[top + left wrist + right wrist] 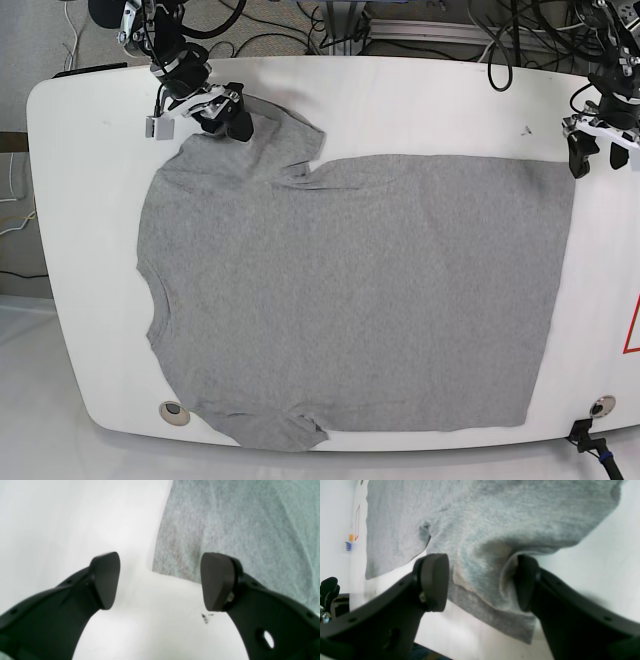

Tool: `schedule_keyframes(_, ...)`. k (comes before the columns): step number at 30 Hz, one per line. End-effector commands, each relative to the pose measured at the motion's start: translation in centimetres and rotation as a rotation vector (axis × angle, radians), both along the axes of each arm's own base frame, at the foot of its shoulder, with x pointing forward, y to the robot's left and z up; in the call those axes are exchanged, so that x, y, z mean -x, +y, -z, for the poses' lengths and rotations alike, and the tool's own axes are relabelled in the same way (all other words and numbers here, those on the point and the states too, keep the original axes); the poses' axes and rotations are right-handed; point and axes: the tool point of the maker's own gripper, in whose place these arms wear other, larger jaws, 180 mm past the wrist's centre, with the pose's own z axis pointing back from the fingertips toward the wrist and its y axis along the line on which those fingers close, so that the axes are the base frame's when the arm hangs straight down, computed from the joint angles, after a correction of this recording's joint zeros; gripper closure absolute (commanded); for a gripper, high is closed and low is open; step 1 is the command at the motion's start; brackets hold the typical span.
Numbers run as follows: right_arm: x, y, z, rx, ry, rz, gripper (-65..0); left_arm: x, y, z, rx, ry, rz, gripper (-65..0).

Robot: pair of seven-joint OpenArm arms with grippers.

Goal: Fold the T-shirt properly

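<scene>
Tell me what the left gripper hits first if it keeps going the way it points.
Most likely bare table. The left gripper is open, and the shirt corner lies just beyond the gap, toward one finger. That finger may catch the cloth edge; depth is unclear.

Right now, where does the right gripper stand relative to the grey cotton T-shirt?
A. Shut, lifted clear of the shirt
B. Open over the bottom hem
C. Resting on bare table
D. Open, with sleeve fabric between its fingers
D: the right gripper is open with a bunched fold of the grey cotton T-shirt between its fingers.
</scene>
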Motion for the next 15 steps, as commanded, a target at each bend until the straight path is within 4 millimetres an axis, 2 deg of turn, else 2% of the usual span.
schedule_keyframes(1,-0.1,-0.14,0.28,0.023,0.024,-0.016,-39.9,-0.61,0.4,-1.32,-0.02,-0.041,0.008,-47.5)
schedule_keyframes(11,-0.78,-0.09,0.01,0.022,0.009,-0.017,-38.0,-0.63,0.35,-1.3,-0.02,-0.041,0.009,-47.5)
schedule_keyframes(13,-0.78,-0.09,0.01,0.022,0.009,-0.017,-29.2,-0.63,0.35,-1.3,-0.02,-0.041,0.009,-47.5)
schedule_keyframes(15,-0.79,-0.07,0.0,0.022,0.008,-0.018,-15.3,-0.63,0.35,-1.3,-0.02,-0.041,0.009,-47.5)
